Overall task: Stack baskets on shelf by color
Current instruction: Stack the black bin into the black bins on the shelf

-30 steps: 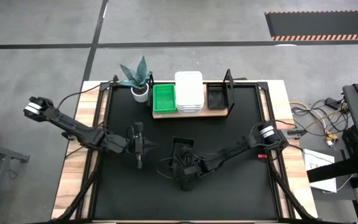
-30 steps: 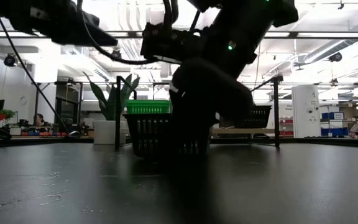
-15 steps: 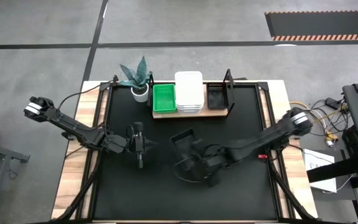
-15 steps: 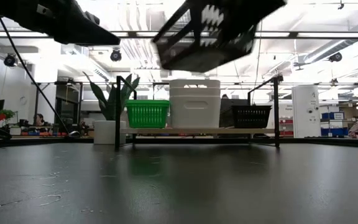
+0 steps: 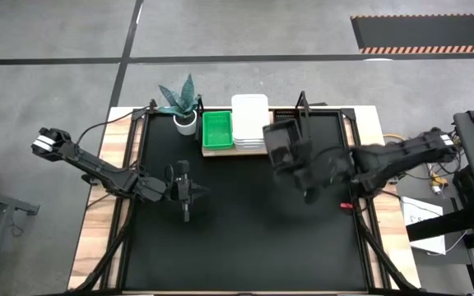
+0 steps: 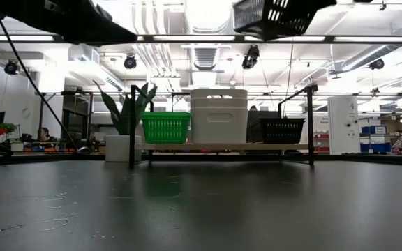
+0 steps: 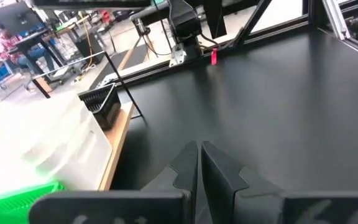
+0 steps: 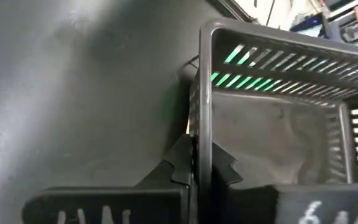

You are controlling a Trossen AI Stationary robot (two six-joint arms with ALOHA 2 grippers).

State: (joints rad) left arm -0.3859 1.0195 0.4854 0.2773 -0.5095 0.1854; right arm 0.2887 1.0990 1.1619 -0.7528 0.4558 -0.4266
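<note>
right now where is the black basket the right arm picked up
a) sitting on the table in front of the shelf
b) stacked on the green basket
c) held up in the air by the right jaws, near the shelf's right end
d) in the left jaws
c: the right gripper is shut on the black basket's wall, and the low view shows it high above the table, clear of the shelf.

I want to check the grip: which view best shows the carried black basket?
Right wrist view: the right gripper pinches the carried black basket by its wall. High view blurs it; low view shows its underside.
</note>
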